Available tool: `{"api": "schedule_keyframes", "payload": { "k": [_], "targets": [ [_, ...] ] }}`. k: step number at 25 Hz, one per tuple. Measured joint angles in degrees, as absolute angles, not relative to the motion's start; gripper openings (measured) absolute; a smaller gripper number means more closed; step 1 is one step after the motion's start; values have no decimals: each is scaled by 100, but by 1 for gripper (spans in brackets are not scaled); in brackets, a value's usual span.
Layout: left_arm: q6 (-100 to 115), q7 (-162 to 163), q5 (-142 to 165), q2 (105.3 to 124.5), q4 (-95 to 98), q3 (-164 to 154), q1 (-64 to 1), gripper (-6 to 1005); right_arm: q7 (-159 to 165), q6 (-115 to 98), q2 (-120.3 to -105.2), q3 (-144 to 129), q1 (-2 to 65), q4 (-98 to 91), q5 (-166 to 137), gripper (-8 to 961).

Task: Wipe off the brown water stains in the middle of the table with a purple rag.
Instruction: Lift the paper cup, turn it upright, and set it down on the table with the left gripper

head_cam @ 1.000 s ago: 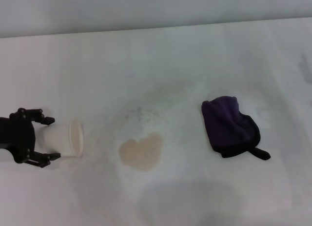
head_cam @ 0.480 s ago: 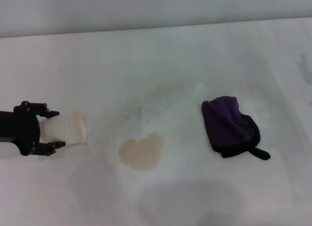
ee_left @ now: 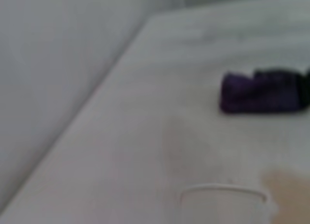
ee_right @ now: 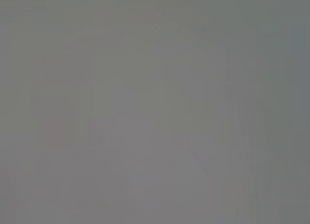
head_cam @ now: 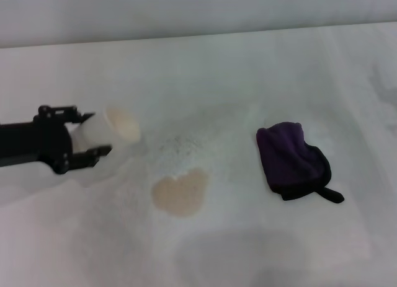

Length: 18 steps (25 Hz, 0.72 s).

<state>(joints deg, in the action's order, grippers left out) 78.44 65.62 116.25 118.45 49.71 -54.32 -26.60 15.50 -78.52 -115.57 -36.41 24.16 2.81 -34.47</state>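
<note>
While the left gripper (head_cam: 87, 141) holds a white paper cup (head_cam: 108, 134) tight between its fingers, the cup is tipped with its open mouth toward the brown water stains (head_cam: 180, 192). The cup is lifted, to the left of the stains and a bit farther back. The stains sit on the white table (head_cam: 211, 70). The purple rag (head_cam: 291, 160) lies flat to the right of the stains, apart from them, and nothing is touching it. The right gripper cannot be seen in any view.
</note>
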Motion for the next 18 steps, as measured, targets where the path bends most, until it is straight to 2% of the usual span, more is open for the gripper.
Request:
{"api": "schedule_keyframes", "payload": {
  "k": [9,18],
  "targets": [
    [7888,5920,9559,11868,3618,-5286,-2365,638,1547,-7914,-11559,-4534,2399,68,-3482,871],
    [7874,4846,8913,11892,2346,-5272,-1971,636,1539,-7973,-11570,-5220,2334,44,-3481,871]
  ]
}}
